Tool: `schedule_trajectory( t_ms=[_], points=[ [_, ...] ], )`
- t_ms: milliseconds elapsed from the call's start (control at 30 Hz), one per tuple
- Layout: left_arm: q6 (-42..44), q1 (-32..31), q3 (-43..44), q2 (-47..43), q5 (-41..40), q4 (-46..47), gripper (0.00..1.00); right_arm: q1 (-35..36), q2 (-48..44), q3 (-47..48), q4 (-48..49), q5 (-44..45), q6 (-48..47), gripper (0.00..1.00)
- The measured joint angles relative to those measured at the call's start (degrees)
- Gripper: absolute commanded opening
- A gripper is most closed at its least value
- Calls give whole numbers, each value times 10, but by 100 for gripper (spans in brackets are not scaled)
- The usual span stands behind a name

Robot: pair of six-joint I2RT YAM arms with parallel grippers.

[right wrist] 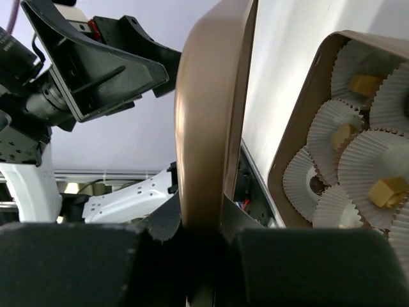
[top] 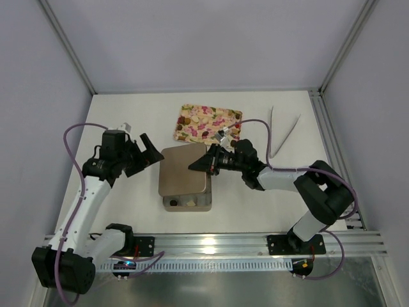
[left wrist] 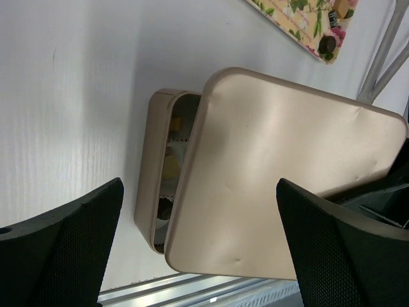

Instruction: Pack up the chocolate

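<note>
The square brown box (top: 186, 204) sits at the table's middle front, with white paper cups holding tan (right wrist: 386, 189) and dark (right wrist: 316, 185) chocolates. My right gripper (top: 199, 164) is shut on the right edge of the box's brown lid (top: 185, 170) and holds it tilted over the box, covering most of it. In the right wrist view the lid (right wrist: 211, 121) stands edge-on between my fingers, with the box (right wrist: 300, 141) to its right. My left gripper (top: 146, 155) is open and empty just left of the lid. In the left wrist view the lid (left wrist: 281, 179) overlaps the box (left wrist: 152, 173).
A flower-print tray (top: 208, 123) with several more bonbons lies behind the box; its corner with a dark bonbon (left wrist: 328, 43) shows in the left wrist view. White tongs (top: 284, 131) lie at the back right. A metal rail (top: 211, 243) runs along the front edge.
</note>
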Motion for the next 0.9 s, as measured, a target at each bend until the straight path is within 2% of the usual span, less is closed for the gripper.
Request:
schedule_trajectory(
  t_ms=[133, 433, 900],
  points=[
    [0, 0, -13, 0, -1, 1, 100, 0, 43, -16, 78, -11, 45, 4],
    [-2, -7, -44, 10, -2, 17, 100, 0, 78, -31, 152, -22, 68, 4],
    [-7, -33, -75, 40, -3, 56, 100, -7, 145, -67, 214, -33, 85, 5]
  ],
)
